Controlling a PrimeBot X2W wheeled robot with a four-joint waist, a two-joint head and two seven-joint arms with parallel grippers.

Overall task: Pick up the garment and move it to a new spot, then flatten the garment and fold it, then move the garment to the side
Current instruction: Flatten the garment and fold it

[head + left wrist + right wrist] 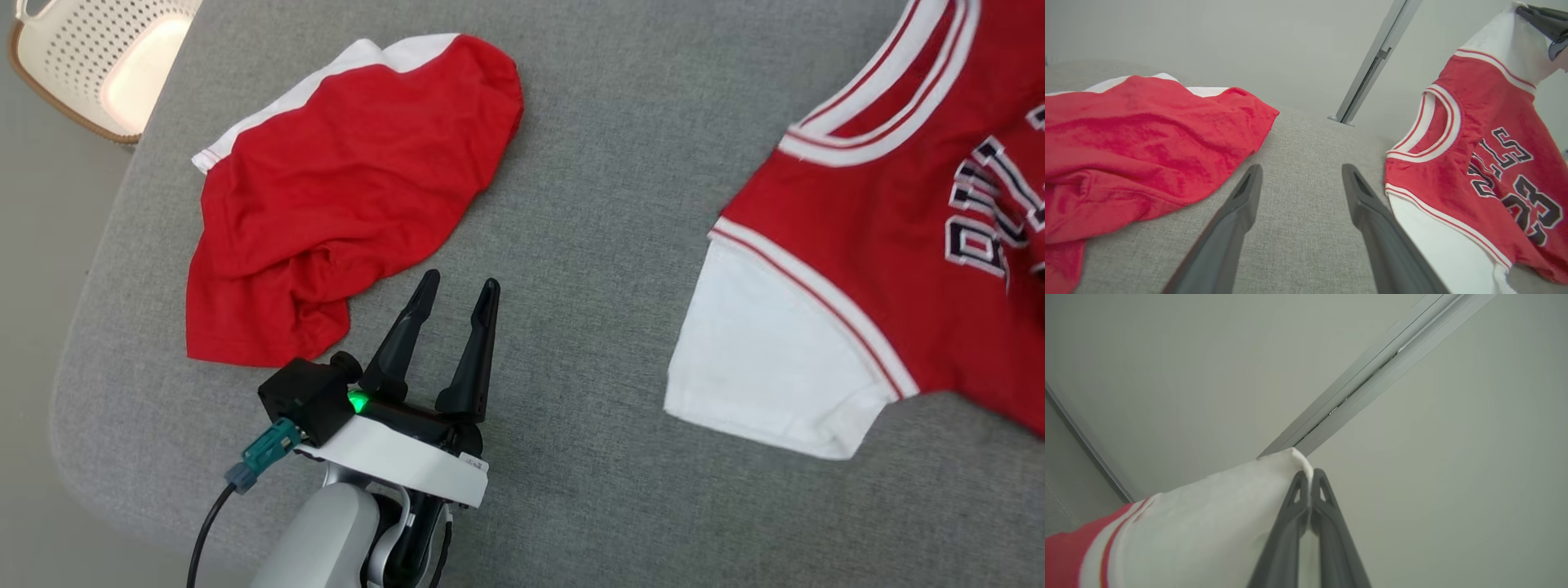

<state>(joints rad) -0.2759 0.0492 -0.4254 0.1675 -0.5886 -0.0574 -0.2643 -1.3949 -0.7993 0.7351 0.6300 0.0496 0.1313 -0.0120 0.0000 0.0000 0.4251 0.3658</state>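
Sitting off the far left corner of the grey padded surface (604, 204), a white perforated basket (98, 65) with a tan rim is partly cut off by the head view's edge. On the surface near that left edge lies a crumpled red cloth (343, 196) with a white band along its far side, rumpled and folded over on itself; no writing shows on it. Just to its right, toward the near edge, the left gripper (457, 286) hovers low over bare grey fabric with its two dark fingers spread wide and nothing between them. A green light glows at its base.

Further right, well apart from the red cloth, the jersey (882, 269) runs off the right edge of the head view. It is red with white sleeves and white-and-red striped trim at the collar and armholes. Its chest carries dark block lettering outlined in white: the left wrist view shows "LLS" above the number "23", and the first letters are creased, so the full word cannot be read with certainty. One white sleeve lies flat on the surface. The other is lifted, its edge pinched between the closed fingers of the right gripper (1309, 475), raised off the surface.
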